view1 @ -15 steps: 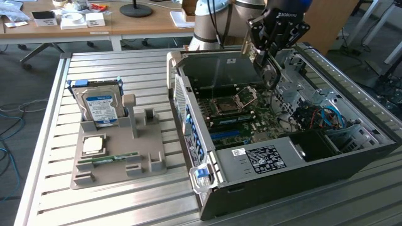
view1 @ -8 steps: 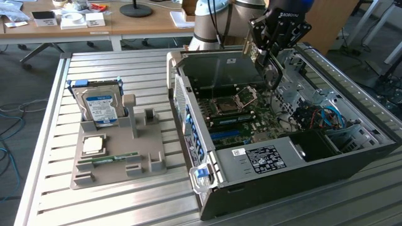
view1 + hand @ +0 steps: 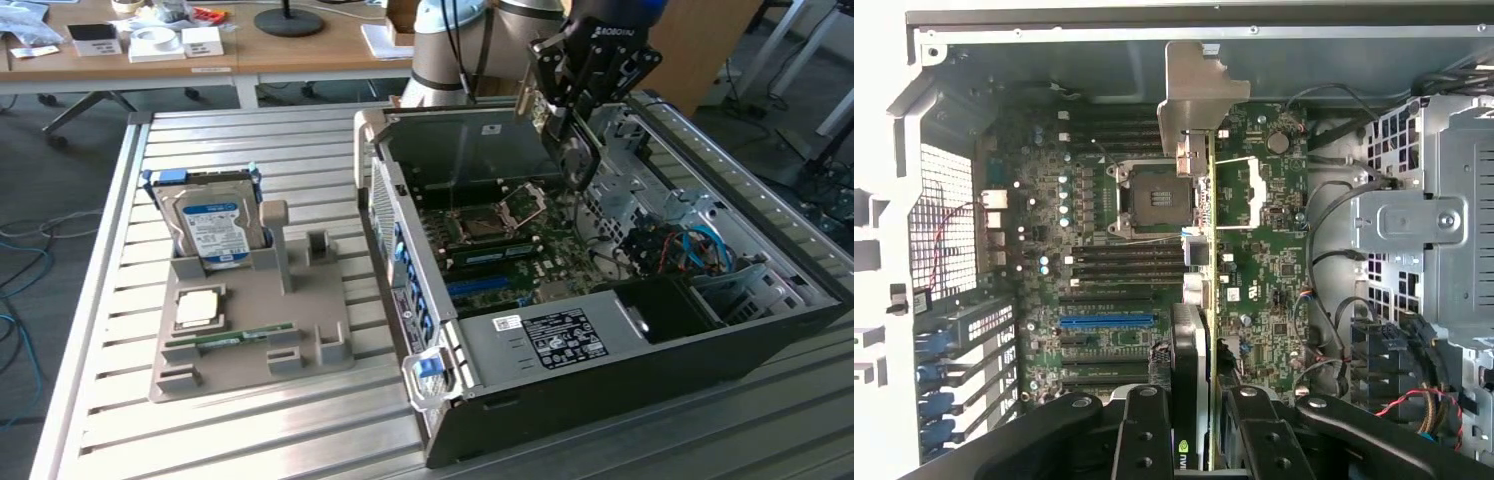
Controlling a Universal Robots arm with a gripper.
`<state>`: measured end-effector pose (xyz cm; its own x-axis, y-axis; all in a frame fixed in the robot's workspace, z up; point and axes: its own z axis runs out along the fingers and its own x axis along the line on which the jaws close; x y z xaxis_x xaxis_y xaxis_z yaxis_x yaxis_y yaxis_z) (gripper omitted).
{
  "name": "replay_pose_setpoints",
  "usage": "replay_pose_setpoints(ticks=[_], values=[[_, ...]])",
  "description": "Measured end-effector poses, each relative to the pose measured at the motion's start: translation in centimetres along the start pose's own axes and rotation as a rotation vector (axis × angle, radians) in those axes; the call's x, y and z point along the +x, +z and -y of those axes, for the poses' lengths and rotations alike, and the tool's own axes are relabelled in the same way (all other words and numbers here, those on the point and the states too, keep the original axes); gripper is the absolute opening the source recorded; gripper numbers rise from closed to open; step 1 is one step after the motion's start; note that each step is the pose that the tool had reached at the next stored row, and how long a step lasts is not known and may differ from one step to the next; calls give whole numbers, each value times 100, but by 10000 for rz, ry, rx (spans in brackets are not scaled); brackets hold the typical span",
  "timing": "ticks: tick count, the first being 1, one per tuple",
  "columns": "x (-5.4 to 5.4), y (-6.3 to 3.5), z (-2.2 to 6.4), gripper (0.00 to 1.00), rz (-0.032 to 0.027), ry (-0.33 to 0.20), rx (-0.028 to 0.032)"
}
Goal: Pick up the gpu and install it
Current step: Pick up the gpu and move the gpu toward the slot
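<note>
Gripper point(image 3: 571, 118) hangs over the open computer case point(image 3: 641, 385). Fingers are closed partway and clamped on the graphics card point(image 3: 1190, 340), one finger on each flat face. So the card is in the grip, up off the board.

Its long axis looks to run sideways from the fingertips, across the gripper's own reach, roughly level above the motherboard point(image 3: 1274, 270). The silver bracket point(image 3: 1199, 95) is at the end farthest from the fingers, clear of the board as far as I can tell. From the wrist the card reads edge-on, thin green edge showing.

The blue slot point(image 3: 1107, 321) lies flat on the board, off to one side of the card's line rather than beyond its tip. The slot's length runs across the card's length, not along it.

My read: card is picked up but not seated, and it isn't lined up with a slot yet. There's only one arm, so which is nearer doesn't come up.
</note>
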<state>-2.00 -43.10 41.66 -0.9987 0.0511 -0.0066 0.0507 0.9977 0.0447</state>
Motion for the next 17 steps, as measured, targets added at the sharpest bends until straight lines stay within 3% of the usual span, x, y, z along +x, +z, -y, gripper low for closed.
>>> replay_pose_setpoints(ticks=[6,17], values=[[-124,3,-6,27,0,1,0],[-452,13,-23,27,0,2,-1]])
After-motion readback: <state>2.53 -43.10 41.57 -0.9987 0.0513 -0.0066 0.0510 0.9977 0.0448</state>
